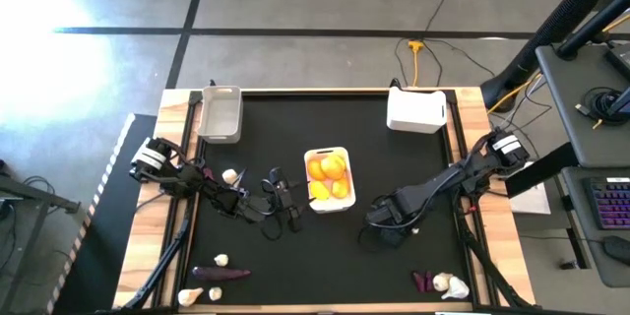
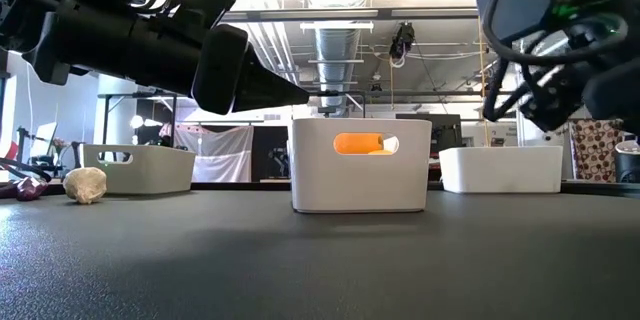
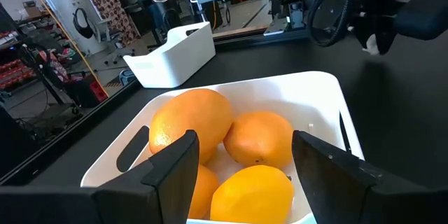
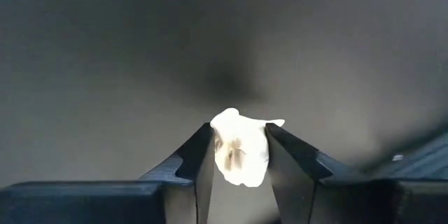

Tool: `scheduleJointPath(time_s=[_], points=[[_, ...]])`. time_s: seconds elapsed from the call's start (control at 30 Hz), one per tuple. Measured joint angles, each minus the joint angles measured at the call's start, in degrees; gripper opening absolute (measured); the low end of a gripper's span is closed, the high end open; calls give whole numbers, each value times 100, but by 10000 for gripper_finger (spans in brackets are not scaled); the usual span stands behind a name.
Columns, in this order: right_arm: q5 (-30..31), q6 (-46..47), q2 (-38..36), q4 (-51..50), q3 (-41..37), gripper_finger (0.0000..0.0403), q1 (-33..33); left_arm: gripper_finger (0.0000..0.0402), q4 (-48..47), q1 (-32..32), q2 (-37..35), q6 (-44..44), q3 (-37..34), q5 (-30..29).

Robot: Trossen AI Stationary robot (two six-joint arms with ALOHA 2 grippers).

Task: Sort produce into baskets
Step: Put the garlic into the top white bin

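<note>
A white basket [image 1: 328, 179] in the table's middle holds several yellow and orange fruits [image 3: 238, 147]. My left gripper [image 1: 281, 202] is open and empty just left of this basket; its fingers [image 3: 189, 168] stand in front of the basket's near rim. My right gripper [image 1: 394, 226], right of the basket, is shut on a white garlic bulb [image 4: 240, 147]. A grey basket [image 1: 220, 113] stands at the far left and a white basket [image 1: 415, 110] at the far right. Loose garlic bulbs [image 1: 229, 175] and a purple vegetable [image 1: 221, 273] lie on the mat. My right gripper pinches the garlic bulb's two sides [image 4: 222, 155] between its two fingers. The fingers point down at the mat. The bulb sits between the fingertips, with one end sticking out past them, and appears clear of the mat.
More garlic [image 1: 187, 296] lies at the near left corner. A purple piece [image 1: 423, 281] and a garlic bulb [image 1: 450, 283] lie at the near right. In the low view a garlic bulb [image 2: 85, 185] sits at the left. The black mat ends in wooden edges [image 1: 177, 108].
</note>
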Motion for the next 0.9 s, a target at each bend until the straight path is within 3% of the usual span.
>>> scheduleJointPath(time_s=[0.73, 0.9], points=[[202, -670, -67, -632, 227, 107, -192, 212, -6, 0, 0, -254, 0, 1], [1021, -1266, -136, -1292, 674, 102, -267, 212, -202, 0, 0, -678, 0, 13]])
